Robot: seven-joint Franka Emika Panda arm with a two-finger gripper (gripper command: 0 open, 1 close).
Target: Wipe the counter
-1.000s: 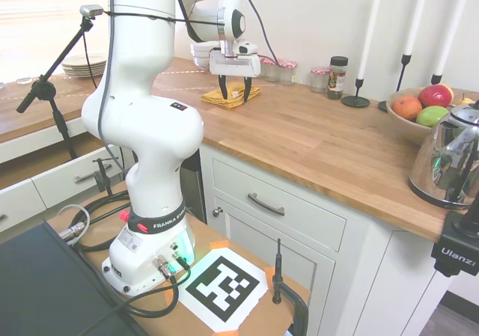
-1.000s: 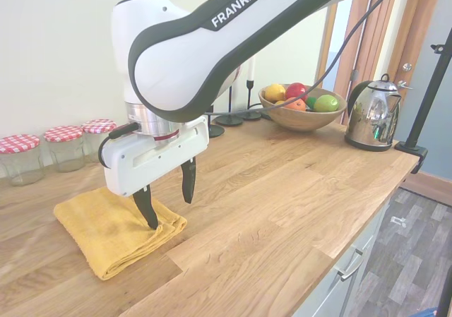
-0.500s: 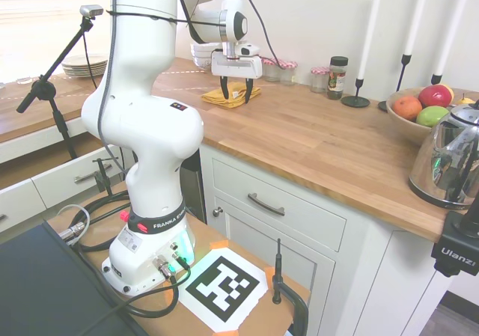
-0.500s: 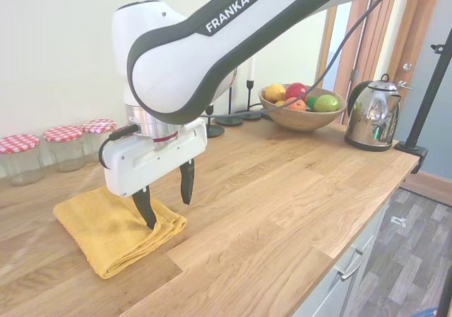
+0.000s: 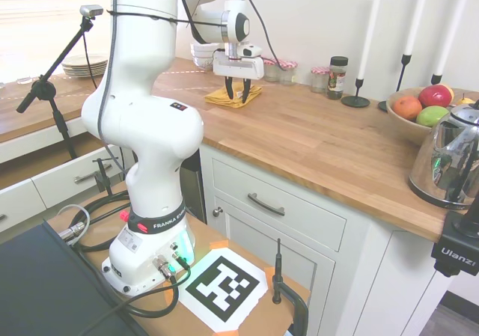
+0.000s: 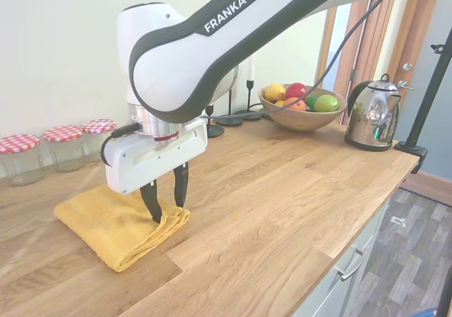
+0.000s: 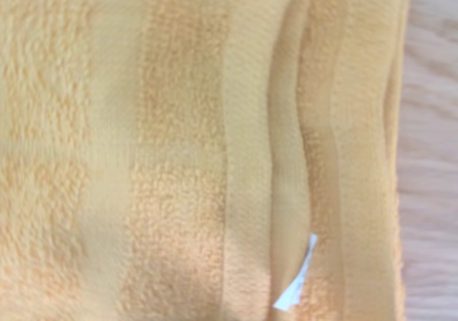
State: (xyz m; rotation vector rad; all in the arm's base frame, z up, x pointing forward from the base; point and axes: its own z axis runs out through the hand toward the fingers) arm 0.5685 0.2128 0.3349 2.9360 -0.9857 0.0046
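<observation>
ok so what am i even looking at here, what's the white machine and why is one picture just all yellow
The white machine is a robot arm with a two-finger gripper at its end, set up to wipe the wooden counter. Two pictures come from cameras outside the robot, on opposite sides of the arm. The all-yellow picture comes from a camera on the wrist, looking straight down from close by at a folded yellow towel, so the cloth fills it. In the second outside view the fingers have narrowed around a fold at the towel's edge; they are still apart, not yet pinching it, and the towel lies on the wood, not lifted. Also on the counter: red-lidded jars, a fruit bowl, a shiny kettle and candlesticks.
</observation>
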